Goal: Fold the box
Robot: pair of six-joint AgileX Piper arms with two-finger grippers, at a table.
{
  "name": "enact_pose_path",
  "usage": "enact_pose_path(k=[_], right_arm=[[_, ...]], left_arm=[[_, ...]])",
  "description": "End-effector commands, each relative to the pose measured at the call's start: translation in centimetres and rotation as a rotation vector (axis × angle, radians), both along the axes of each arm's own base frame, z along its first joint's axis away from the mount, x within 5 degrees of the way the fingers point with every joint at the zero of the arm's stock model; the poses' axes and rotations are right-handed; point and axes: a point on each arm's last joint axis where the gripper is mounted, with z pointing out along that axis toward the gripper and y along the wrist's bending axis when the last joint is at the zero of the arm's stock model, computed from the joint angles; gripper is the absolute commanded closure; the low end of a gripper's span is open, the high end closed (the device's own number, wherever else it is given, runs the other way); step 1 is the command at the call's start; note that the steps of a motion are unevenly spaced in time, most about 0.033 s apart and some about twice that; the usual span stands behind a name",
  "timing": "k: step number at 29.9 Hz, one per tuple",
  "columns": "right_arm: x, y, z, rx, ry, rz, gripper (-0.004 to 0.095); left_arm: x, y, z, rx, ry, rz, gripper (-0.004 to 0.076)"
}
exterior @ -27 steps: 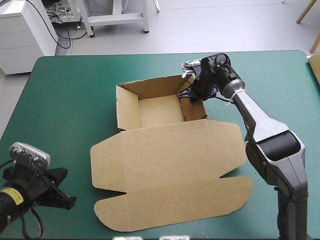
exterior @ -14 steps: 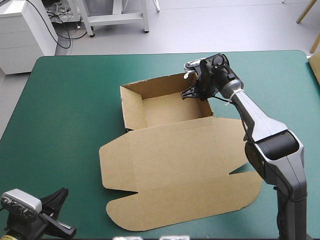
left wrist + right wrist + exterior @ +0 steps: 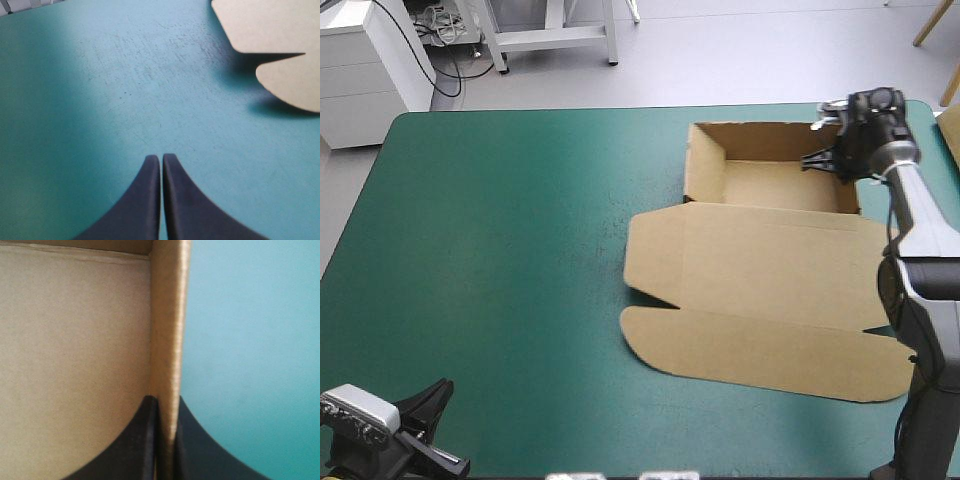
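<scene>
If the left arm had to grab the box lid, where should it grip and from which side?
Probably the lid's left edge, approached low from the side of the left gripper: it lies flat and unheld there, while the right gripper pinches the tray's right wall.

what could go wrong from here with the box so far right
1. The box lies close to the table's right edge; any more pull that way could tip the lid off.
2. The right end effector pinches one thin side wall, which might bend or slip free.
3. The left end effector is shut and far off, so nothing steadies the lid.
</scene>
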Motion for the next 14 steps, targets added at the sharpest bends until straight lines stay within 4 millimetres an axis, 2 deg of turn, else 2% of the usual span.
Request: enact_pose_path(k=[1, 5, 8, 11, 14], right_arm=[[-2.2, -7.4, 3.8, -0.075, -0.091, -0.126, 0.0930], [-4.2, -13.3, 3.6, 0.003, -0.104, -0.261, 0.0930], [-5.6, -16.3, 3.6, 0.000, -0.101, -0.311, 0.0929], [-6.6, -18.3, 3.6, -0.007, -0.099, -0.360, 0.0929], [-7.1, -19.1, 3.6, -0.011, -0.098, -0.379, 0.0929]], left_arm=[[0.3, -0.1, 1.2, -0.038, -0.058, 0.001, 0.0731], [0.3, -0.1, 1.2, -0.038, -0.058, 0.001, 0.0731], [0.3, -0.1, 1.2, -0.038, -0.058, 0.001, 0.0731], [0.3, -0.1, 1.2, -0.038, -0.058, 0.001, 0.0731], [0.3, -0.1, 1.2, -0.038, -0.058, 0.001, 0.0731]])
